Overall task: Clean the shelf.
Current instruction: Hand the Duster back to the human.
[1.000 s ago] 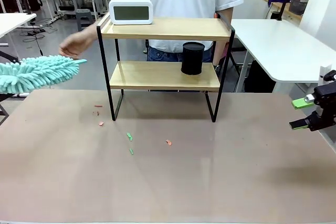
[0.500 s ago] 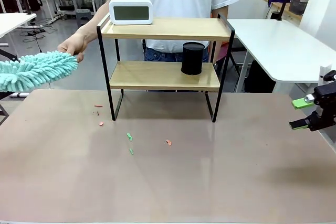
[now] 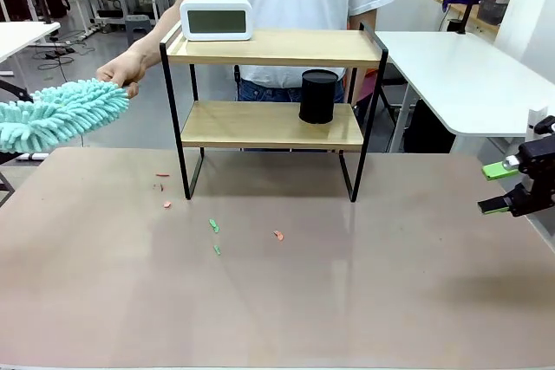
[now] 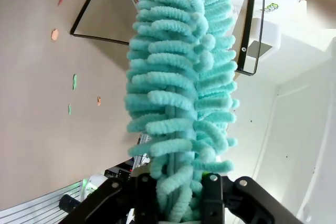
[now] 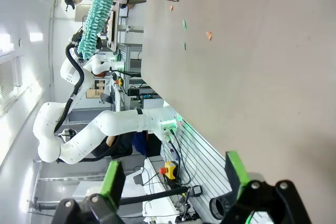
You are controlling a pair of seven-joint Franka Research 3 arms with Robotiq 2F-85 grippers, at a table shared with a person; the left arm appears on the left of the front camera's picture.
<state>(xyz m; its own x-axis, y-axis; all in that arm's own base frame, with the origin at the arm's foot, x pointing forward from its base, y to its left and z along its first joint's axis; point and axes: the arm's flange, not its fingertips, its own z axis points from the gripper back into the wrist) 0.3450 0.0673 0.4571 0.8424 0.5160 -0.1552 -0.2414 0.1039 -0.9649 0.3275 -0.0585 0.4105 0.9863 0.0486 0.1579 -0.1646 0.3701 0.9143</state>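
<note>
At the far left, a fluffy turquoise microfibre duster [image 3: 56,114] juts into the scene, its long axis running left to right. Its base sits between the fingers of the left gripper [image 4: 173,203]; whether the jaws are clamped or slack on it cannot be told. The person's hand [image 3: 121,69] meets the duster's free right-hand tip. Just right of that tip stands the small two-tier shelf [image 3: 270,48] of pale wooden boards in a thin black frame, toward the far side of the brown table [image 3: 277,301]. A white digital clock [image 3: 216,19] rests on the upper board and a black cylindrical cup [image 3: 318,96] on the lower. Small green and orange scraps [image 3: 214,226] lie on the table near the shelf's left leg. At the far right edge, the right gripper [image 3: 499,188] hangs with jaws apart, holding nothing. The left arm is much the nearer to the shelf, which lies straight along the duster's axis.
</note>
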